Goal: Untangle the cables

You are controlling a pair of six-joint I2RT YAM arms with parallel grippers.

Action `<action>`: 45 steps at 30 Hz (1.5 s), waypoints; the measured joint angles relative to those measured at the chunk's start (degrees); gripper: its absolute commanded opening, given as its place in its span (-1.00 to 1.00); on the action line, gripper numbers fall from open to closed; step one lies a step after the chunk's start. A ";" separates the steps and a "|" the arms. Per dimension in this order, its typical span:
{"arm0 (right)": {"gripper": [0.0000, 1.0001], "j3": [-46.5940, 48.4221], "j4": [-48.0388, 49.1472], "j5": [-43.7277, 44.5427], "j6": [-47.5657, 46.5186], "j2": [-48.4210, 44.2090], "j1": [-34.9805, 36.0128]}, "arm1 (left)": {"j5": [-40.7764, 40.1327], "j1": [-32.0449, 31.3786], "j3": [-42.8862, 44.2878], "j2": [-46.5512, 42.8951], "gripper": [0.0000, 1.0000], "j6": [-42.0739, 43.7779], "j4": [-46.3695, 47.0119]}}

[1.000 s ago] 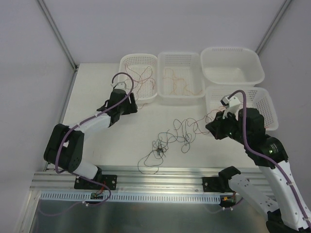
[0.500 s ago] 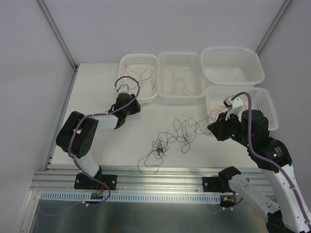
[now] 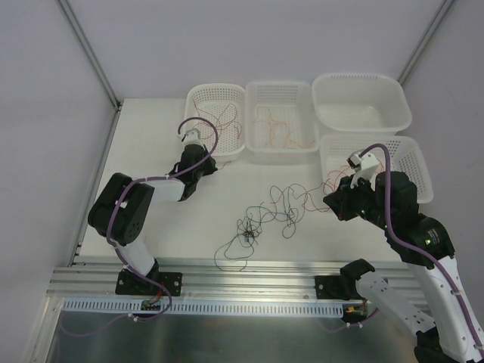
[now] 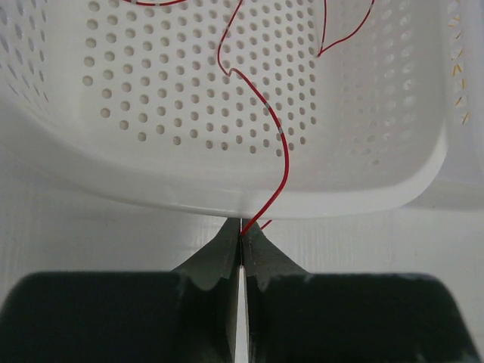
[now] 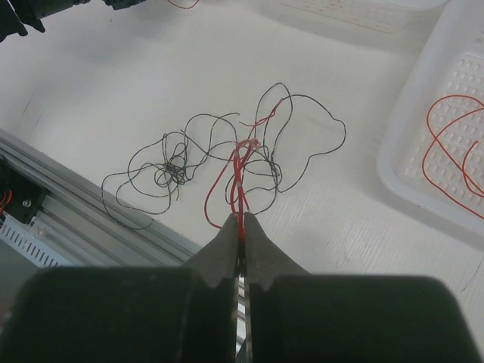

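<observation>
The cables lie as a loose tangle of black and red wires [image 3: 266, 214] on the table's middle, also seen from the right wrist [image 5: 219, 155]. My right gripper [image 5: 240, 229] is shut on a bunch of bright red strands that run out of that tangle; from above it hangs at the tangle's right end [image 3: 331, 198]. My left gripper [image 4: 242, 240] is shut on a single red wire [image 4: 285, 162] that climbs over the near rim of the left basket [image 4: 151, 113] and into it. In the top view this gripper [image 3: 209, 165] sits against that basket's front wall.
Four white baskets stand at the back: the left one [image 3: 193, 98] holds red wires, the middle one [image 3: 255, 151] orange wires, the back right tub [image 3: 401, 113] looks bare, and the right basket [image 3: 420, 178] holds a red wire [image 5: 442, 144]. An aluminium rail [image 3: 249, 272] runs along the near edge.
My left arm shifted a little and its gripper sank slightly at the left basket's front rim, then its jaws shut on the red wire. The right gripper has barely moved.
</observation>
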 measured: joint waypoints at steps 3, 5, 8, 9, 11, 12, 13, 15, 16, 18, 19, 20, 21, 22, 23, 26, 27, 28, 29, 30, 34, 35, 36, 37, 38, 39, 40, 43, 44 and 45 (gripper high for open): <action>-0.97 0.00 -0.04 0.04 -0.02 0.00 0.00 | 0.28 0.00 0.00 -0.50 -1.00 -0.94 -2.01; -0.97 0.00 -0.11 0.02 -0.02 0.00 0.00 | 0.74 0.00 0.00 -1.88 -1.00 -1.42 -5.14; -0.97 0.00 -0.11 0.02 -0.02 0.00 0.00 | 1.68 0.00 0.87 -5.55 -1.00 -1.66 -12.20; -0.97 0.00 -0.11 0.02 -0.02 0.00 0.00 | 2.23 0.00 1.84 -6.73 -1.00 -1.62 -14.82; -0.97 0.00 -0.11 0.00 -0.04 0.00 0.00 | 2.67 0.00 4.28 -8.72 -1.00 -1.20 -19.50; -0.97 0.00 -0.11 0.00 -0.07 0.00 0.00 | 2.80 0.00 5.95 -9.66 -1.00 -0.85 -21.53; -0.97 0.00 -0.11 0.00 -0.09 0.00 0.00 | 2.93 0.00 7.87 -10.43 -1.00 -0.39 -23.54; -0.97 0.00 -0.13 0.00 -0.20 0.00 0.00 | 3.48 0.15 12.55 -11.26 -1.00 0.96 -27.26; -0.98 0.02 -0.13 0.00 -0.22 0.00 0.00 | 3.80 0.22 14.86 -11.32 -1.00 1.57 -28.48; -0.97 0.28 -0.37 0.02 -0.22 -0.04 0.00 | 4.37 0.76 19.89 -11.26 -1.00 2.89 -30.23; -0.97 0.39 -0.33 0.00 -0.22 -0.11 0.00 | 4.83 1.05 22.14 -11.19 -1.00 3.63 -30.80; -0.97 0.57 -0.37 0.02 -0.24 -0.28 0.00 | 5.20 1.55 24.74 -10.67 -1.00 4.31 -31.85; -0.98 0.68 -0.33 0.02 -0.24 -0.55 0.00 | 5.42 1.99 26.91 -10.01 -1.00 4.83 -32.04; -0.98 0.79 -0.37 0.04 -0.24 -0.87 0.00 | 5.55 2.67 29.57 -8.85 -1.00 5.27 -32.24; -0.97 0.90 -0.39 0.09 -0.24 -1.11 0.00 | 5.77 3.41 32.09 -7.34 -1.00 5.57 -32.57; -0.97 1.16 -0.35 0.11 -0.22 -1.77 0.00 | 6.86 5.44 38.16 -1.70 -1.00 6.40 -32.76; -0.97 1.25 -0.33 0.07 -0.22 -1.84 0.00 | 7.32 5.92 39.98 0.68 -1.00 6.56 -32.79; -0.97 1.29 -0.31 0.02 -0.22 -1.84 0.00 | 8.09 6.43 41.48 3.23 -1.00 6.62 -32.87; -0.98 1.29 -0.28 0.00 -0.22 -1.81 0.00 | 8.74 6.67 42.66 5.51 -1.00 6.69 -33.24; -0.98 1.29 -0.28 -0.04 -0.22 -1.79 0.00 | 9.40 7.26 43.63 7.91 -0.99 6.75 -33.79; -0.98 2.23 0.02 -0.28 -0.22 -0.83 0.00 | 11.02 7.87 45.27 14.34 -0.41 7.32 -36.54; -0.98 2.56 0.20 -0.31 -0.20 -0.48 0.00 | 11.32 8.02 45.27 14.99 -0.38 7.58 -37.57; -0.98 2.97 0.55 -0.42 -0.20 -0.04 0.00 | 11.54 8.02 45.27 15.26 -0.33 7.78 -38.36; -0.98 3.34 0.96 -0.50 -0.17 0.37 0.00 | 11.63 8.02 45.24 15.30 -0.28 7.98 -39.01; -0.98 3.67 1.40 -0.52 -0.15 0.81 0.00 | 11.63 8.04 45.24 14.97 -0.09 8.15 -39.12; -0.99 4.11 1.70 -0.61 -0.13 1.29 0.00 | 11.65 8.31 45.24 14.47 0.00 8.59 -39.12; -0.98 4.48 1.97 -0.70 -0.11 1.79 0.00 | 11.69 8.39 45.20 13.81 0.10 8.94 -39.17; -0.99 6.32 3.06 -1.55 0.09 4.26 0.00 | 11.85 8.39 43.89 9.97 0.49 10.27 -38.84; -0.99 6.86 3.50 -1.97 0.09 5.09 0.00 | 12.13 8.41 43.17 8.37 0.59 10.86 -38.97; -0.99 7.45 4.13 -2.43 0.11 6.10 0.00 | 12.87 8.57 42.07 6.19 0.74 11.45 -39.01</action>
